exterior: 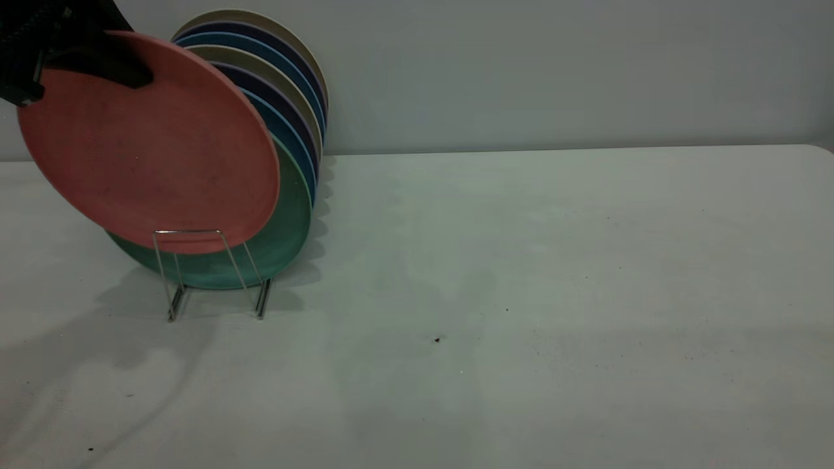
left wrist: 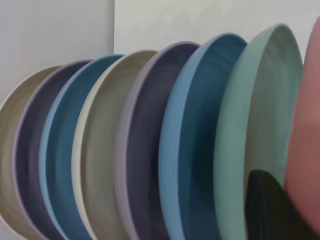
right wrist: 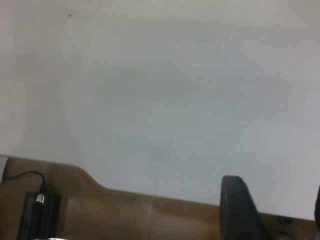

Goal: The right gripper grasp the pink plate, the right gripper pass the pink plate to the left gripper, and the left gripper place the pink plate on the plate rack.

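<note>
My left gripper (exterior: 127,71) is at the top left, shut on the upper rim of the pink plate (exterior: 150,143). The plate hangs tilted in front of the teal-green plate (exterior: 287,234). Its lower edge is just behind the front wire loop of the plate rack (exterior: 189,232) and above the rack's base. In the left wrist view the pink plate (left wrist: 305,140) is at one edge, with one black finger (left wrist: 270,210) against it. My right gripper (right wrist: 275,192) is open and empty over the table's edge; it is out of the exterior view.
Several plates, teal-green, blue, purple and beige (exterior: 287,85), stand in a row in the rack behind the pink one; they also show in the left wrist view (left wrist: 145,145). The white table (exterior: 521,293) stretches to the right. The right wrist view shows brown floor (right wrist: 125,215) beyond the table edge.
</note>
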Robot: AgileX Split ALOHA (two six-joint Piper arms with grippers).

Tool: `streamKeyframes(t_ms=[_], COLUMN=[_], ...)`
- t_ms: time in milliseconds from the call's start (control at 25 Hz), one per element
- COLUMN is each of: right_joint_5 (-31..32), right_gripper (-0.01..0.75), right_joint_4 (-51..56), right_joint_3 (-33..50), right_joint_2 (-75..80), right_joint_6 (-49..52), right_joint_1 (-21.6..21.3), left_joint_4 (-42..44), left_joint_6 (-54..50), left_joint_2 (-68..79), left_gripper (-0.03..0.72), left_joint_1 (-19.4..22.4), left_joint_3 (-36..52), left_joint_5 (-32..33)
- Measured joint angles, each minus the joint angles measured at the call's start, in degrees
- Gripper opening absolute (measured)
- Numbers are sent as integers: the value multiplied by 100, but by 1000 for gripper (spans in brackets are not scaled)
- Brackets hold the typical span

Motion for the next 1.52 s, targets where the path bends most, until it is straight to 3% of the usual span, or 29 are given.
streamKeyframes(t_ms=[280, 440, 880, 1240, 1520], right_joint_5=[0, 0, 18, -95, -495], right_gripper=[386, 386, 385, 385, 385], right_joint_4=[-18, -17, -94, -819, -1057], right_joint_3=[0, 0, 0, 46, 235], right_joint_2=[0, 0, 0, -39, -39], right_joint_6=[0, 0, 6, 634, 798], right_joint_1=[0, 0, 0, 332, 824], left_joint_4=[-6, -6, -6, 22, 454], left_joint_6=[-517, -708, -1569, -4632, -6818], left_joint_2=[0, 0, -328, -2120, -3553], left_gripper=[351, 413, 423, 423, 423], left_joint_1=[0, 0, 0, 0, 0], left_joint_3=[0, 0, 0, 0, 0], left_joint_5=[-6, -18, 228, 897, 2137])
